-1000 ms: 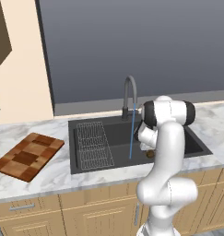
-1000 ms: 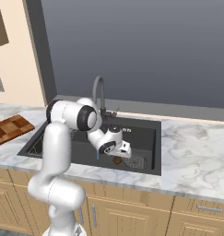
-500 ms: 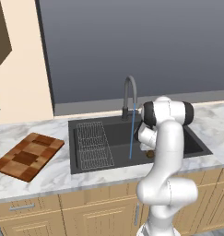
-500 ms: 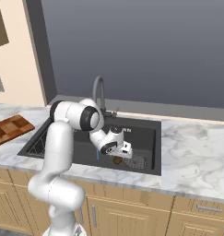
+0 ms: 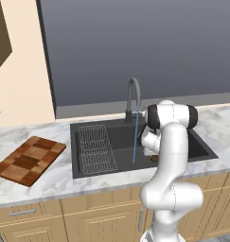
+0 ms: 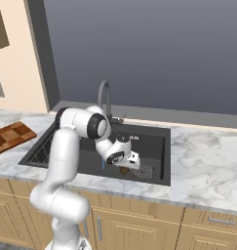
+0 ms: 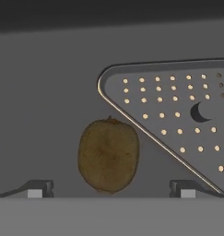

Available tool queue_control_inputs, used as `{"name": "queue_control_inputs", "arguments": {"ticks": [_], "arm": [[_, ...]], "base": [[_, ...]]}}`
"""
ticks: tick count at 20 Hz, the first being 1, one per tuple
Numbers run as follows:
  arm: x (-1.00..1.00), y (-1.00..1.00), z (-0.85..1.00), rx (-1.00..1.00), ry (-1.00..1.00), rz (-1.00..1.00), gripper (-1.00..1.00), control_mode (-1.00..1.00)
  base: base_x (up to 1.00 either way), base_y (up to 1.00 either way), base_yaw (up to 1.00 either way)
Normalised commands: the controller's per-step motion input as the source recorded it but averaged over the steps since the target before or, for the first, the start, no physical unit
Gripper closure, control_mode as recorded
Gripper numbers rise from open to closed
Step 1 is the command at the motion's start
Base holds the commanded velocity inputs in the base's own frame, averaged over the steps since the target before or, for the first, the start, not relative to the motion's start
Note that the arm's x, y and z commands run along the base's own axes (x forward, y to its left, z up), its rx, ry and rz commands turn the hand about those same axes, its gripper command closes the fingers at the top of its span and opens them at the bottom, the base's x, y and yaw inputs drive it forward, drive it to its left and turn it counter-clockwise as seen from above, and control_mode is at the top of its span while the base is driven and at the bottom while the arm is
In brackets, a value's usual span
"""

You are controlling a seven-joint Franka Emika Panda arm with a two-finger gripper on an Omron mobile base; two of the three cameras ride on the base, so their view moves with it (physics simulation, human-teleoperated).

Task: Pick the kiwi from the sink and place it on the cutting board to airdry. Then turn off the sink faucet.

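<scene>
On the marble counter at far left lies the cutting board (image 5: 29, 159), close beside the sink (image 5: 88, 129). Wire rack (image 5: 96, 148) occupies the basin's left half. Sink faucet (image 5: 132, 98) stands at the rear rim; a thin blue stream falls from its spout. Gripper (image 6: 130, 164) hangs low inside the basin, fingers spread wide, gripping nothing. Kiwi (image 7: 109, 156) rests on the basin floor between the fingertips, its edge just touching the perforated drain grate (image 7: 178, 122).

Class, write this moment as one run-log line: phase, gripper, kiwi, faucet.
phase: reaching for kiwi | gripper: open, low in sink, fingertips either side of kiwi | kiwi: on sink floor beside drain grate | faucet: running
</scene>
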Motion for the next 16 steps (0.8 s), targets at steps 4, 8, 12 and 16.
{"name": "queue_control_inputs", "arguments": {"ticks": [4, 8, 12, 16], "arm": [[0.03, 0.0, -0.12, 0.0, 0.0, 0.0, -1.0, -1.0], [0.04, 0.0, -0.11, 0.0, 0.0, 0.0, -1.0, -1.0], [0.03, 0.0, -0.11, 0.0, 0.0, 0.0, -1.0, -1.0], [0.07, 0.0, -0.13, 0.0, 0.0, 0.0, -1.0, -1.0]], "base": [[0.0, 0.0, 0.0], [0.0, 0.0, 0.0], [0.0, 0.0, 0.0], [0.0, 0.0, 0.0]]}}
